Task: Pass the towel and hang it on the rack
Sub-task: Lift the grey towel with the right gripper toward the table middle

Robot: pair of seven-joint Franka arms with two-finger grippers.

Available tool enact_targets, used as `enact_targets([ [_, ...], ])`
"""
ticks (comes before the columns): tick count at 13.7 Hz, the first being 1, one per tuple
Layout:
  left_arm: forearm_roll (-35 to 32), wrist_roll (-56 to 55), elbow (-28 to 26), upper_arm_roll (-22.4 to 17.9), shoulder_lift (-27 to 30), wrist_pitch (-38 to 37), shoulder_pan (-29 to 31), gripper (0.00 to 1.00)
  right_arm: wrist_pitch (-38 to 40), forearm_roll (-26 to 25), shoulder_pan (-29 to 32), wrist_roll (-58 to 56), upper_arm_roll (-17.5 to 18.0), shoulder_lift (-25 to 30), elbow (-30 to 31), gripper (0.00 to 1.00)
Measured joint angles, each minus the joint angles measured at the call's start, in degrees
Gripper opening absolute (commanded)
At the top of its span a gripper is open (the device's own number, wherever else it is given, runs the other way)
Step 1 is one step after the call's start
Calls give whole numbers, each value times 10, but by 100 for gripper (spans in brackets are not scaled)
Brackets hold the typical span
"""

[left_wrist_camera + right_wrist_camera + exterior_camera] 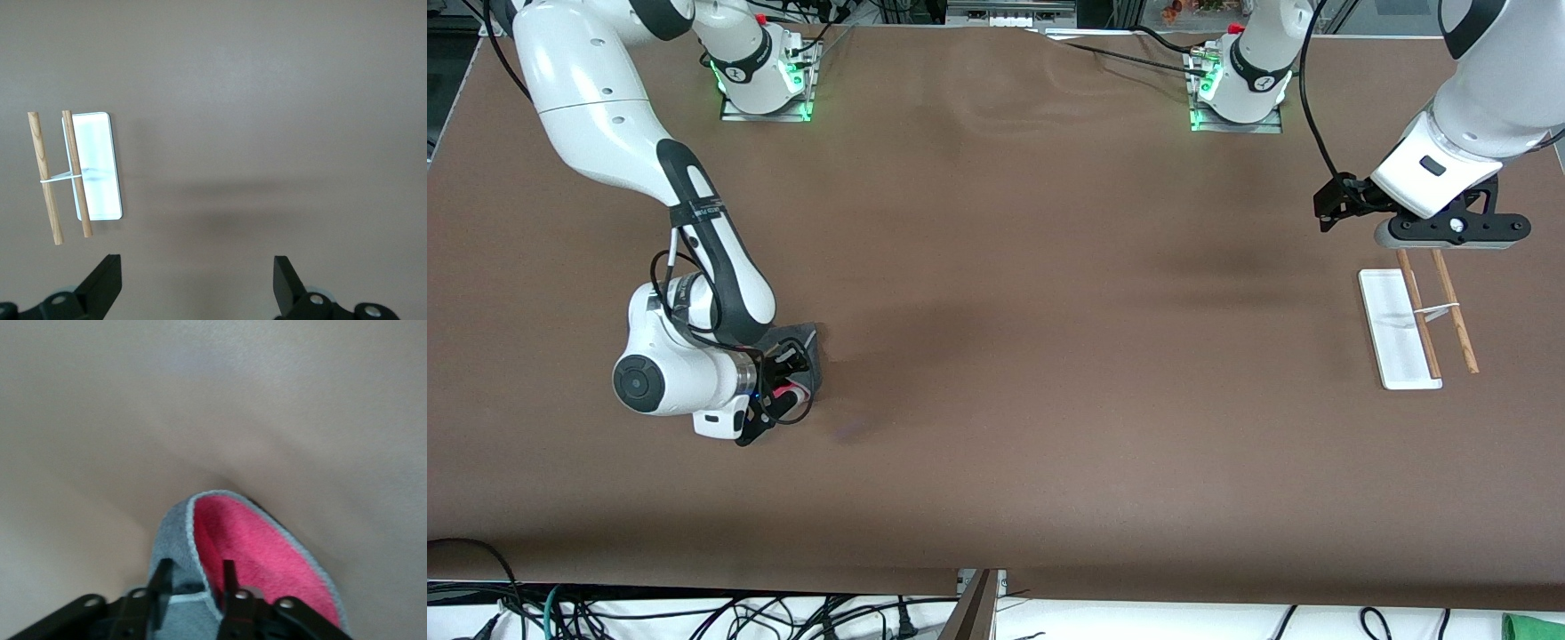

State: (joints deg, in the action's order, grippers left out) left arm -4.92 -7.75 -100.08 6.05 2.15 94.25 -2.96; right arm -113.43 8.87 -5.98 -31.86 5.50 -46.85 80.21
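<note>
At the right arm's end of the desk [996,356], the right gripper [197,583] has its fingers closing on the towel's [257,550] edge (a thin bite that could slip on lifting). The left gripper [197,280] waits, fingers spread, over the rack [1414,324].

A: In the front view, how much of the towel [805,342] shows?
B: Little; the right arm's wrist covers most of it.
A: And in the right wrist view?
B: The picture's lower edge cuts it off.
</note>
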Motion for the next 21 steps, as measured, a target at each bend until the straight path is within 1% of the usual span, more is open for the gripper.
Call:
enact_targets([
  [1,0,0,0,0,0,0,0,100,5,8,0,0,0,0,0,8],
  [2,0,0,0,0,0,0,0,100,9,15,1,0,-1,1,-1,0],
  [10,0,0,0,0,0,0,0,100,50,23,-1,1,4,18,-13,0],
  [12,0,0,0,0,0,0,0,100,81,23,-2,19,27,31,-38,0],
  [14,0,0,0,0,0,0,0,100,116,23,-5,64,55,45,-74,0],
  [16,0,0,0,0,0,0,0,100,130,23,-10,106,87,62,-96,0],
  [19,0,0,0,0,0,0,0,100,133,22,-14,171,137,82,-101,0],
  [21,0,0,0,0,0,0,0,100,132,0,-16,183,177,83,-101,0],
])
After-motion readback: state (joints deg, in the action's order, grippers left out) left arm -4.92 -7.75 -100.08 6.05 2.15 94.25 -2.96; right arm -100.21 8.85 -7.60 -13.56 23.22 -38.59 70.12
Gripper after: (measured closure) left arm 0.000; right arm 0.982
